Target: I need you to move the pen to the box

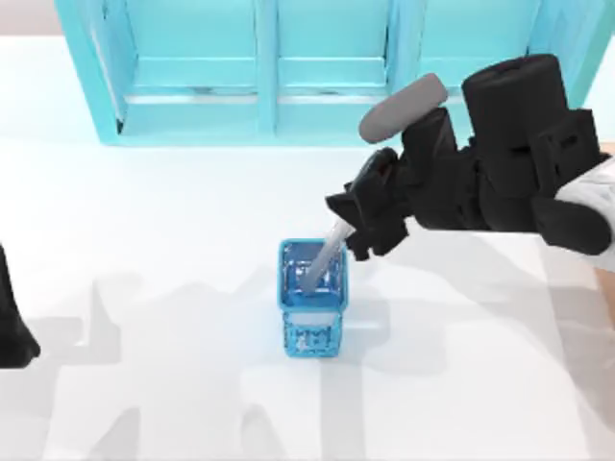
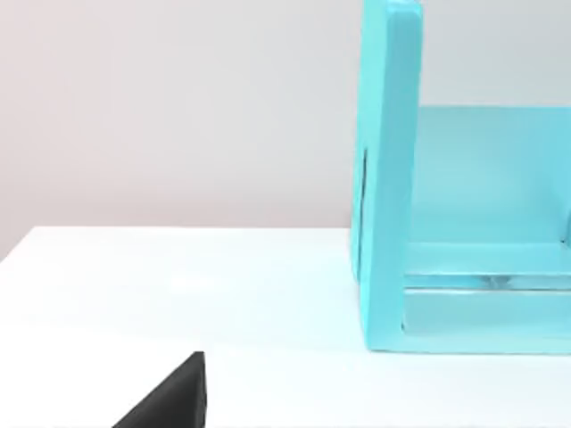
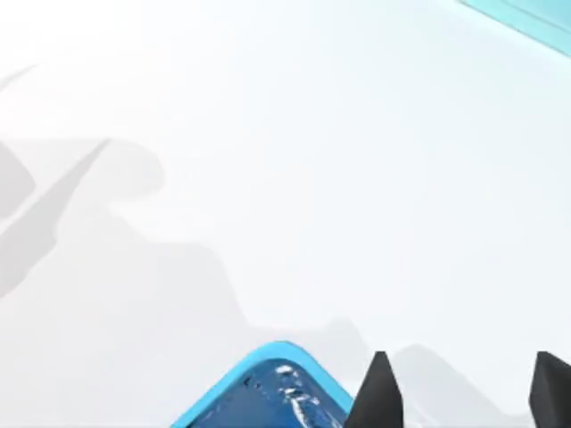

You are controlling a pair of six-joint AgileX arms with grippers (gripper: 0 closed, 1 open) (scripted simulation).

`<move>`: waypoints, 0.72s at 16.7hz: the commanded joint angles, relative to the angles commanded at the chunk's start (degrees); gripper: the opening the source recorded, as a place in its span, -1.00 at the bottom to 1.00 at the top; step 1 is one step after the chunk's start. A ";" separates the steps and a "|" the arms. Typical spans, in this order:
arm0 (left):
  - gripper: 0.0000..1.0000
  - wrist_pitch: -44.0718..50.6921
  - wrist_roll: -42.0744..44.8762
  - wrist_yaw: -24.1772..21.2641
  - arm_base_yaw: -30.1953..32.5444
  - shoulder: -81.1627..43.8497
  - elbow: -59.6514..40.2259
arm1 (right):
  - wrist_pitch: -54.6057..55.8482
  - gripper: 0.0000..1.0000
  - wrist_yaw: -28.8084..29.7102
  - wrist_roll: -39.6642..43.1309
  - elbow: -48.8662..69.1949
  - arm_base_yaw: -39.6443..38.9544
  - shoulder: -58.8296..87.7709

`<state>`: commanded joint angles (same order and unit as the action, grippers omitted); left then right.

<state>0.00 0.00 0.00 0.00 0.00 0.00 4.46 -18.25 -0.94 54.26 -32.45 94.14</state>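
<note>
Top view shows the right gripper (image 1: 348, 233) just right of frame centre, its fingers clenched on the pen (image 1: 325, 257). That pen slants down and left from the fingers into the blue cup (image 1: 312, 317) standing on the white table (image 1: 173, 384). Left arm sits at the frame's left edge. A cyan shelf unit (image 1: 259, 67) spans the top.
</note>
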 joint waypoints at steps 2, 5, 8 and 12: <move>1.00 0.00 0.00 0.00 0.00 0.00 0.00 | -8.00 -1.00 -3.45 2.54 0.82 4.17 -6.19; 1.00 0.00 0.00 0.00 0.00 0.00 0.00 | -16.83 -1.00 -7.59 5.69 1.53 9.67 -13.82; 1.00 0.00 0.00 0.00 0.00 0.00 0.00 | -20.23 -1.00 -9.40 7.12 1.70 12.36 -17.14; 1.00 0.00 0.00 0.00 0.00 0.00 0.00 | -20.14 -1.00 -9.36 6.94 1.59 12.06 -16.93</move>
<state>0.00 0.00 0.00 0.00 0.00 0.00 -15.68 -27.61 5.99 55.85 -20.39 77.21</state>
